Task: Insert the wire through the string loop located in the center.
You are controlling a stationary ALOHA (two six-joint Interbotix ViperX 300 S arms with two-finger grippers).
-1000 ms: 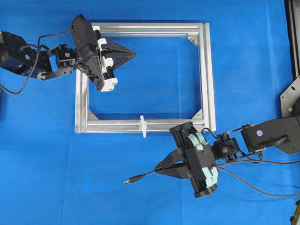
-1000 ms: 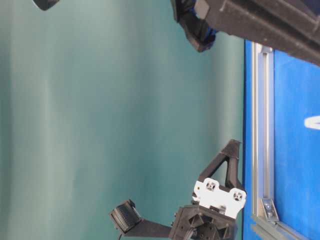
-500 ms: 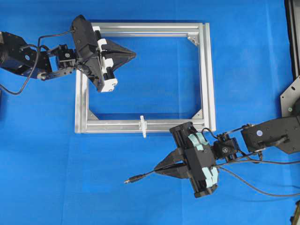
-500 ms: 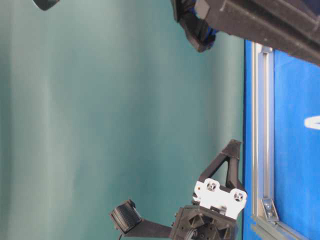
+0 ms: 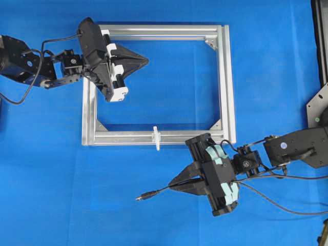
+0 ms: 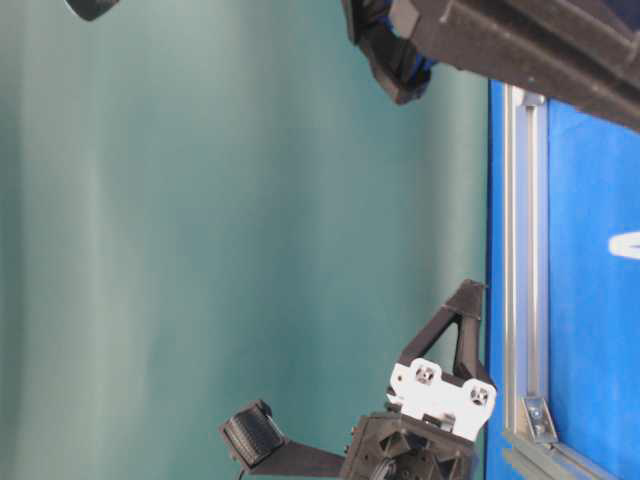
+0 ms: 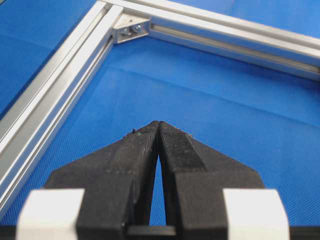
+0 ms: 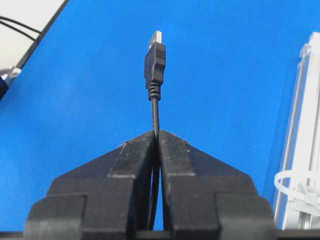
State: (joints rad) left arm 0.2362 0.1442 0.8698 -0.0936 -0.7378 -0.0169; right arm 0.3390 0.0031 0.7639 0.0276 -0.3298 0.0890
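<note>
Between the right gripper's [image 8: 156, 134] closed jaws, the wire [image 8: 155, 60] sticks out ahead.

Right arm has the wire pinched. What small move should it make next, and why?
Probably swing the right gripper so the plug points at the string loop. The wire is clamped with its plug sticking out ahead, but it lies below the frame and aims left, away from the loop.

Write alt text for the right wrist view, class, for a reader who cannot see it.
The right end effector is shut on the wire, whose plug with a metallic tip sticks out ahead over the blue table cover. At the right edge runs the silver frame, with the white string loop on it.
</note>
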